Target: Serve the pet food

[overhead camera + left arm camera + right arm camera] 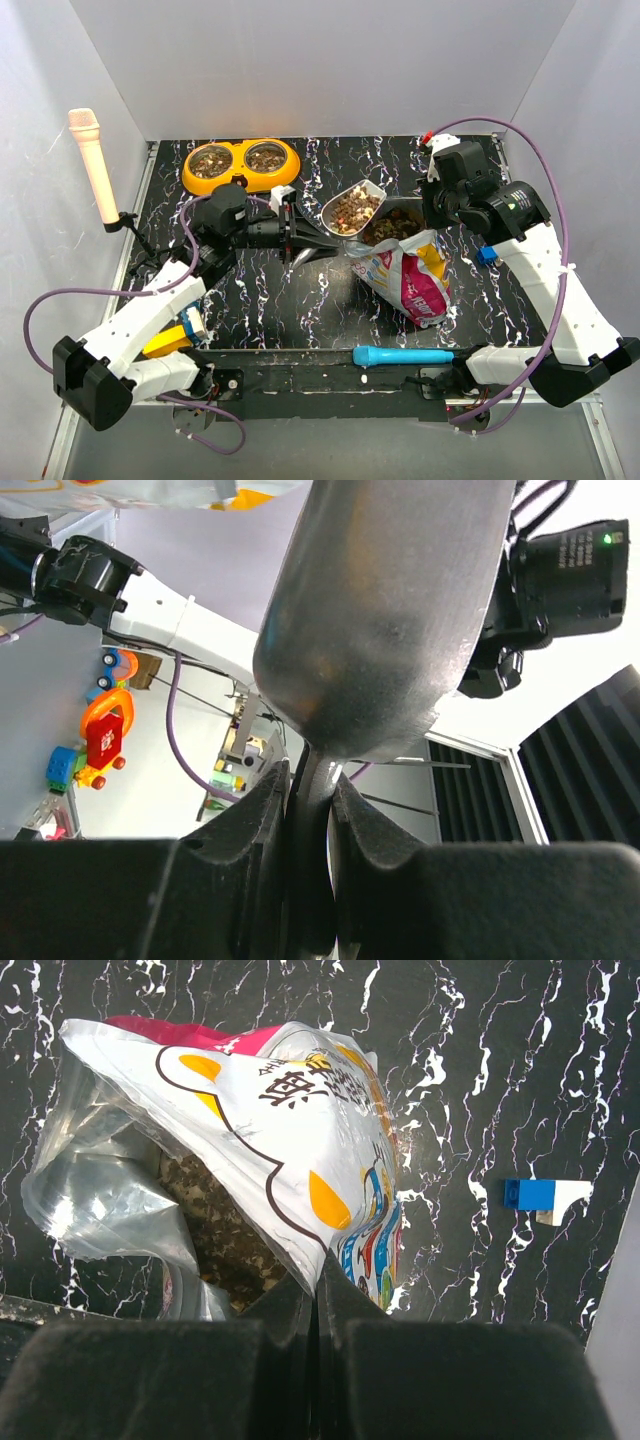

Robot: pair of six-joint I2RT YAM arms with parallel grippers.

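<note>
The left claw (312,785) is clamped narrow on the handle of a metal scoop (380,630), holding it level so its load of pet food (352,212) does not spill. The scoop hovers beside the pouch (300,1130) mouth. The right claw (318,1295) pinches the pouch's edge, propping it open; more pet food shows inside. The orange double bowl (240,178) sits well apart on the bench (300,300), already partly filled.

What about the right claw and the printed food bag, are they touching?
Touching. The right wrist view shows the right gripper pinched shut on the rim of the pet food pouch, no gap.
</note>
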